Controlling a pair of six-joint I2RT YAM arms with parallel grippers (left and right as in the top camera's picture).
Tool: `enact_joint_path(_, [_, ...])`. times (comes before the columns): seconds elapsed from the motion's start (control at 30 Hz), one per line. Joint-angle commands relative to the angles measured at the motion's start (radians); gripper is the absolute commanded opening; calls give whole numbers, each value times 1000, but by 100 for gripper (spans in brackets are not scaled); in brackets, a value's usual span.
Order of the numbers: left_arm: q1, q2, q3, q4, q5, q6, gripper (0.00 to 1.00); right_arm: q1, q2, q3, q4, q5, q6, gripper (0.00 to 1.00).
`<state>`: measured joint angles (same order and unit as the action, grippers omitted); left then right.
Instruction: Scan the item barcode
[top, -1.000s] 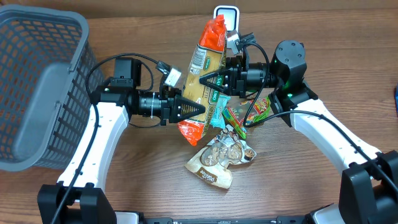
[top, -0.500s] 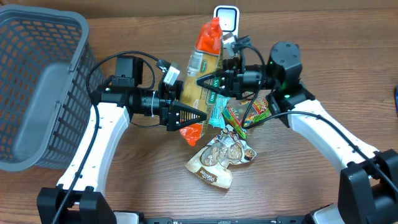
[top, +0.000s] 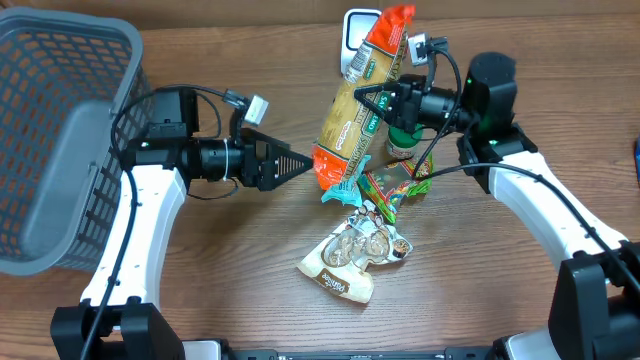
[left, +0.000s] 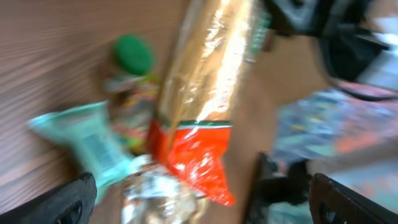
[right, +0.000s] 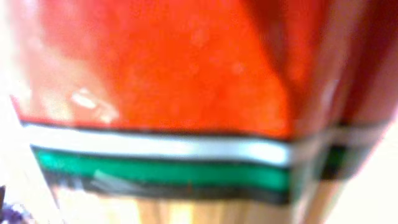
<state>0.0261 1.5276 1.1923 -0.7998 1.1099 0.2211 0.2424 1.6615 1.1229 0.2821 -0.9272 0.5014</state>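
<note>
- The right jaws pinch the pasta bag at its upper half, just below the scanner.
- The left jaws are spread and empty, well to the left of the scanner and nearer the robot.
- The pasta bag hangs slanted, its orange top overlapping the scanner's right side.
- It is probably light, with slick crinkly film and brittle contents. The filled body looks a safer hold than the loose end seals.
- A barcode shows on the pasta bag in the overhead view. The right wrist view is a blurred orange-and-green close-up, and the left wrist view is smeared.
</note>
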Motion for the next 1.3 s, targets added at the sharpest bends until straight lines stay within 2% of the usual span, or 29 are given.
enact_joint_path(0.0, [5, -24, 28, 8, -238, -96, 100, 5, 10, 131, -80, 141, -115, 4])
enact_joint_path(0.1, [3, -24, 31, 16, -316, -119, 100, 5, 62, 244, -226, 196, -175, 4])
enact_joint_path(0.33, [3, -24, 31, 13, -363, -125, 100, 5, 224, 506, -440, 349, -222, 4])
enact_joint_path(0.67, [3, -24, 30, 4, -389, -125, 100, 16, 348, 693, -583, 634, -255, 4])
enact_joint_path(1.27, [3, -24, 30, -8, -415, -124, 100, 105, 428, 876, -697, 1149, -527, 4])
